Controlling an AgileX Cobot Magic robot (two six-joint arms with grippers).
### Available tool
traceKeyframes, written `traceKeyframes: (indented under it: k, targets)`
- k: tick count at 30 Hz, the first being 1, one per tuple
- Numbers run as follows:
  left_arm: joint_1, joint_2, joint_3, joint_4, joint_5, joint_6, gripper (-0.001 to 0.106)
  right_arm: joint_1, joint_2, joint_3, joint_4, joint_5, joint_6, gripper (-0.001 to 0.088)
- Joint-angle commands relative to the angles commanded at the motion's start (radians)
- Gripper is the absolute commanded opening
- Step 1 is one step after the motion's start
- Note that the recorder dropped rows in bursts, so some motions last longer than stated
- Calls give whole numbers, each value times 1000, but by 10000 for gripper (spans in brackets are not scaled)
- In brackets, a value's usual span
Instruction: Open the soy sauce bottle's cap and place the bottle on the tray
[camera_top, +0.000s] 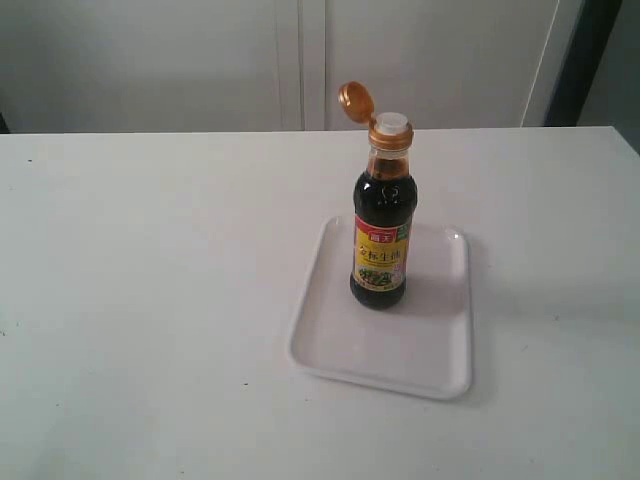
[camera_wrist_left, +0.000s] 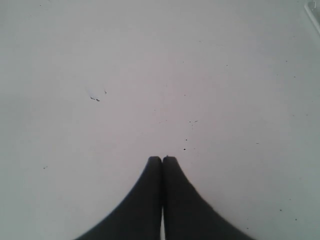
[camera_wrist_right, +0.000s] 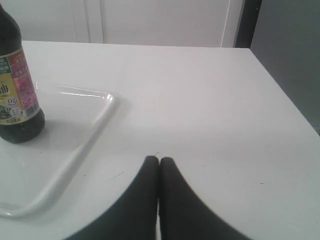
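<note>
The soy sauce bottle stands upright on the white tray, toward its far side. Its golden-brown cap is flipped open and hangs back on its hinge, baring the white spout. Neither arm shows in the exterior view. In the right wrist view the bottle's lower part and the tray's rim lie off to one side, and my right gripper is shut and empty over bare table. My left gripper is shut too, empty, above bare table; a sliver of the tray shows at the frame's corner.
The white table spreads wide around the tray. Its far edge meets a pale wall with panel seams. In the right wrist view the table's side edge has a grey wall beyond it.
</note>
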Motion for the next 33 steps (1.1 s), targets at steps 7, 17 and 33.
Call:
traceKeyframes:
  k: [7,17,33]
  targets:
    - [0,0,0,0,0,0,0,0,0,0,0,14,0,0]
    - [0,0,0,0,0,0,0,0,0,0,0,14,0,0]
    - [0,0,0,0,0,0,0,0,0,0,0,22,0,0]
